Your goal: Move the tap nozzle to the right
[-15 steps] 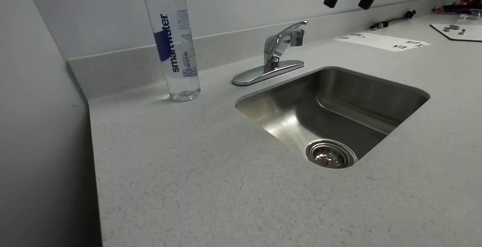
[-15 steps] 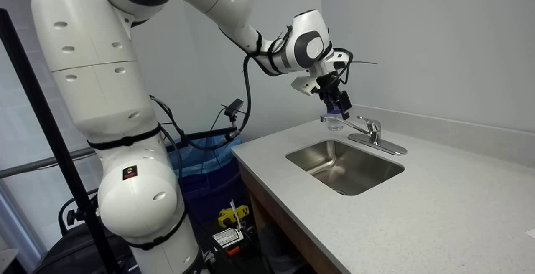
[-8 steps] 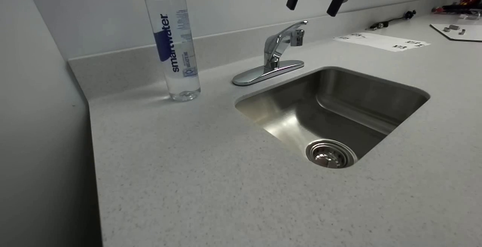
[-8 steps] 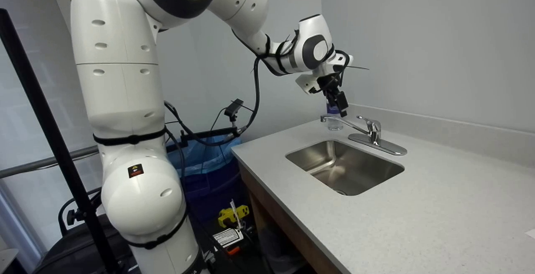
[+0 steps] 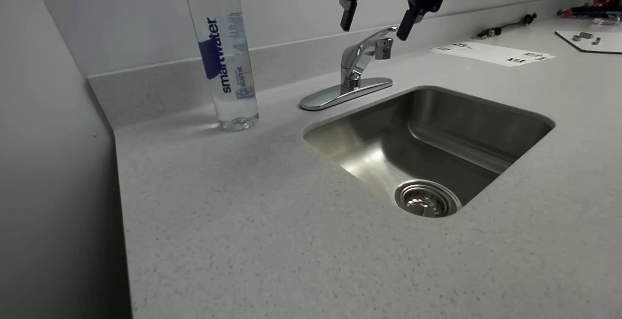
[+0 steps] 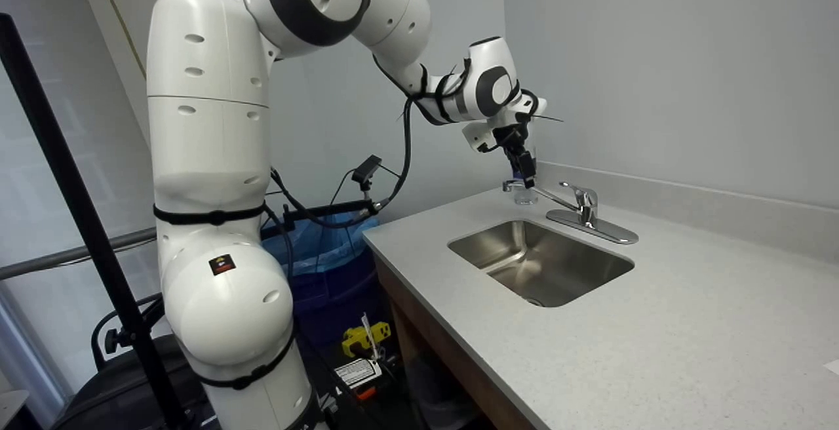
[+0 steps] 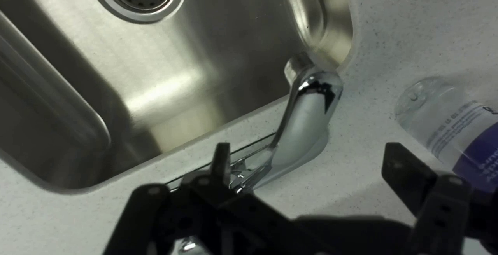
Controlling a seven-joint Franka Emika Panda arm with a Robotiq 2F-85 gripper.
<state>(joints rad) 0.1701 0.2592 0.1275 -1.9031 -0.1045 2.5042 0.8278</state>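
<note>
The tap nozzle, a slim chrome spout, shows its end in an exterior view (image 5: 383, 49), its length side-on in an exterior view (image 6: 558, 200), and from above in the wrist view (image 7: 307, 124). It points over the sink's corner. My gripper (image 5: 376, 26) is open and empty above the tap, pointing down. In the wrist view the gripper (image 7: 307, 152) has its fingers wide apart, with the spout running up between them. The left finger (image 7: 221, 158) overlaps the tap's base there. In an exterior view the gripper (image 6: 528, 182) covers part of the spout; I cannot tell if they touch.
A clear water bottle (image 5: 235, 66) stands left of the tap; in the wrist view the bottle (image 7: 447, 123) is close to the right finger. The steel sink (image 5: 478, 110) lies in front. A backsplash (image 5: 286, 63) and wall are behind. Papers (image 5: 491, 54) lie farther along the counter.
My gripper has moved left and down in an exterior view, from beyond the tap to above it. The arm has swung with it. The spout and the bottle have not moved.
</note>
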